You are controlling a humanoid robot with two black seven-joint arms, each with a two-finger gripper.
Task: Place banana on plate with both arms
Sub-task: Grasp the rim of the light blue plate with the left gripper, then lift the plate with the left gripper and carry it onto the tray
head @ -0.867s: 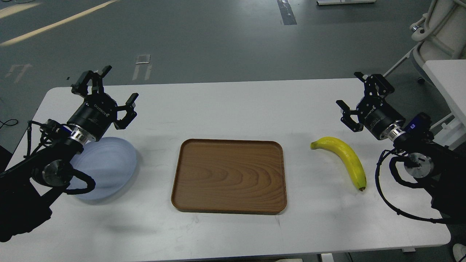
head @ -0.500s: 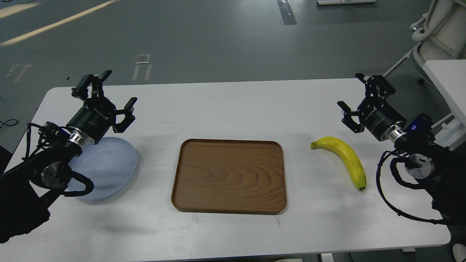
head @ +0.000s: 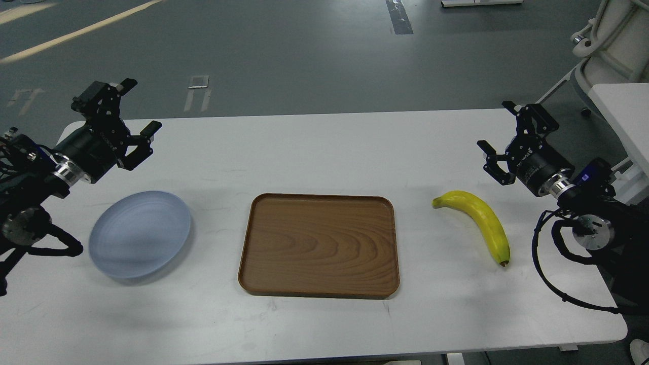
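Flanking banana (head: 479, 221), open table (head: 314, 152).

Black cabled arms (head: 583, 218), silver wrist rings

A rectangular brown wood-grain tray (head: 319, 245) lay at the middle of a white table (head: 314, 147). Beyond the table stretched a grey floor (head: 284, 50) with a pale yellow line (head: 76, 33). A white chair (head: 608, 45) stood at the far right.
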